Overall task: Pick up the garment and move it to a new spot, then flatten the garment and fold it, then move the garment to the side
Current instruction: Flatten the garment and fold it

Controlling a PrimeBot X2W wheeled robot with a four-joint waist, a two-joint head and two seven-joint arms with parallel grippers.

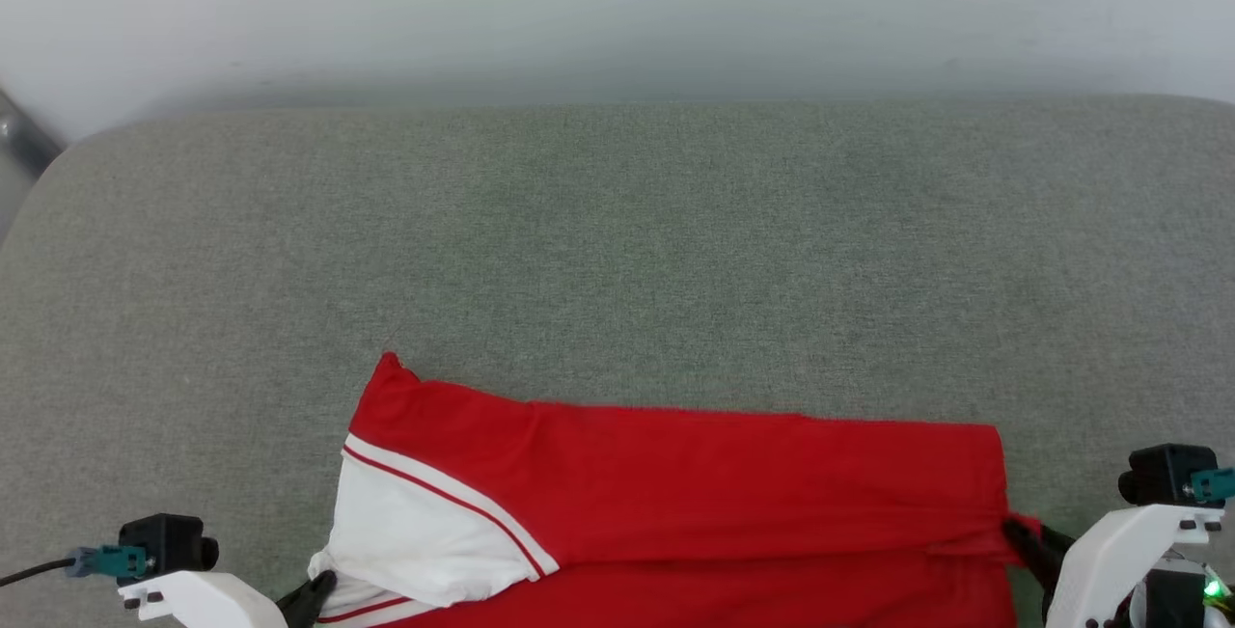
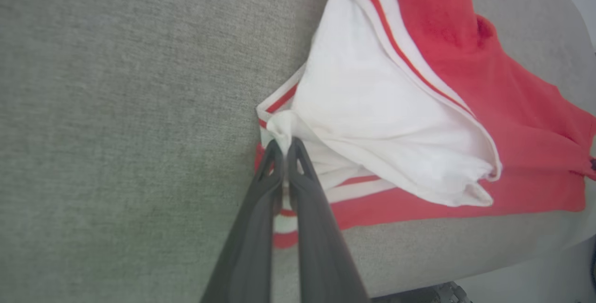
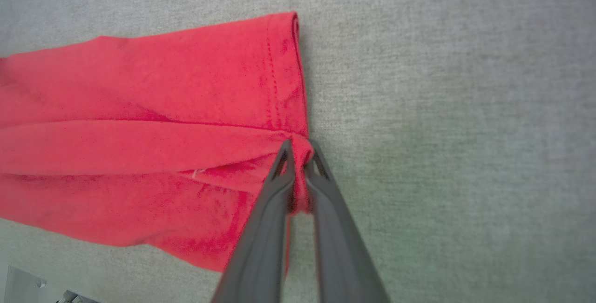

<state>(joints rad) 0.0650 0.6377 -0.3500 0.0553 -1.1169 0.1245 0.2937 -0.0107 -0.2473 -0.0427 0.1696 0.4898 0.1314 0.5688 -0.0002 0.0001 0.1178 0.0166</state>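
The garment (image 1: 675, 503) is held stretched between the left gripper (image 2: 284, 144), clamped on its white sleeve (image 2: 372, 121), and the right gripper (image 3: 300, 150), pinched on what seems the hem (image 3: 284, 75), and could be dropped if that thin pinch slips.

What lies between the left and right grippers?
The red jersey, held at either end by left gripper and right gripper, on the grey cushion; head view.

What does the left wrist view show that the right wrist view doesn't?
Left wrist view, not the right: the white sleeve with its red-and-white striped trim, pinched at the cuff by the shut left tool. Right wrist view, not the left: the stitching along the red hem, with the right tool shut on a bunch of it. Both: the red garment lying on a grey fabric surface.
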